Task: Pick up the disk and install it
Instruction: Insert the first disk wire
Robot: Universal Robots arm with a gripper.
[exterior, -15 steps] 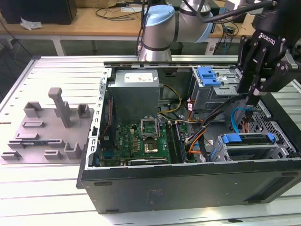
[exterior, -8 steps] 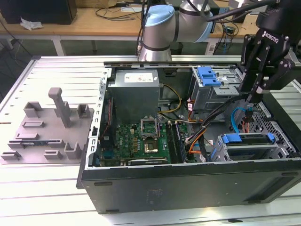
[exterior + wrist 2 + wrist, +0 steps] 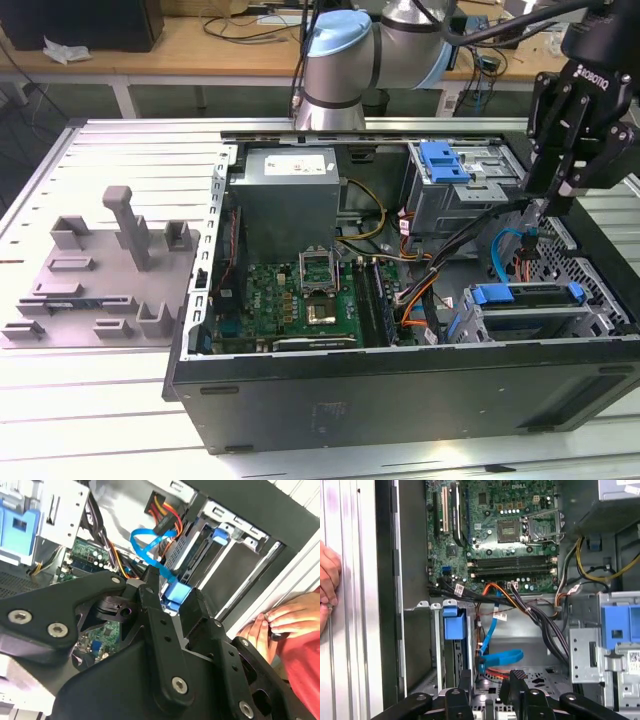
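The disk, in its blue carrier (image 3: 527, 296), lies in the drive cage at the near corner of the open computer case, on the exterior view's right. The carrier's blue end tab (image 3: 454, 623) shows in both wrist views (image 3: 223, 533). My black gripper (image 3: 552, 200) hangs above that cage, a little farther back. Its fingers (image 3: 515, 680) stand apart, so it is open with nothing held (image 3: 170, 592). A looped blue data cable (image 3: 502, 657) lies just beyond the fingertips.
A person's hand (image 3: 327, 585) rests outside the case wall beside the drive cage. Inside the case are the grey power supply (image 3: 290, 190), the motherboard (image 3: 300, 300), cable bundles (image 3: 440, 250) and a blue-latched upper bay (image 3: 445, 160). A grey fixture plate (image 3: 100, 270) lies at the exterior view's left.
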